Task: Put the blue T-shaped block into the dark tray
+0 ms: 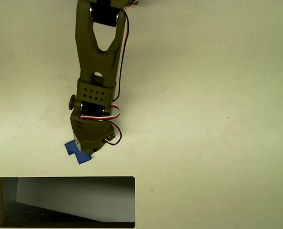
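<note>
1. One olive-green arm [97, 62] reaches down the overhead view from the top edge, with red, white and black wires looping along its right side.
2. Its fingers [84, 149] sit directly over the blue T-shaped block [77, 152]; the arm's body hides them, so I cannot tell whether they are spread or closed on the block.
3. Part of the block pokes out at the lower left of the arm's tip, lying on or just above the pale worktop [203, 119].
4. Below it, apart from the block, the dark tray [65, 179] lies along the bottom edge at the left, with a grey slanted inner wall and black speckled floor.
</note>
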You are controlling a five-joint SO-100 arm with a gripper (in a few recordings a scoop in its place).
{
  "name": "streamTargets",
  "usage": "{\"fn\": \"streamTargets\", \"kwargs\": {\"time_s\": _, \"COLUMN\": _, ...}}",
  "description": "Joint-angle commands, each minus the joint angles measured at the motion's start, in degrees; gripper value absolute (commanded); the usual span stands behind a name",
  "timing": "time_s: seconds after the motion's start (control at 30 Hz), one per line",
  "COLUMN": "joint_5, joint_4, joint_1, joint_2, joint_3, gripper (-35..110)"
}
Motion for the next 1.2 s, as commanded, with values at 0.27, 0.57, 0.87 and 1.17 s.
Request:
{"fn": "streamTargets", "kwargs": {"time_s": 0.27, "joint_5": -1.93, "joint_4": -1.85, "joint_1": -1.14, "joint_2": 7.21, "joint_3": 11.34, "gripper": 0}}
{"fn": "streamTargets", "kwargs": {"time_s": 0.57, "joint_5": 11.87, "joint_4": 0.26, "joint_1": -10.81, "joint_2": 16.26, "joint_3": 17.23, "gripper": 0}}
{"fn": "streamTargets", "kwargs": {"time_s": 0.87, "joint_5": 2.64, "joint_4": 18.02, "joint_1": -2.99, "joint_2": 29.44, "joint_3": 25.84, "gripper": 0}}
{"fn": "streamTargets", "kwargs": {"time_s": 1.17, "joint_5": 6.42, "joint_4": 39.9, "joint_1": 4.57, "joint_2": 24.61, "joint_3": 8.0, "gripper": 0}}
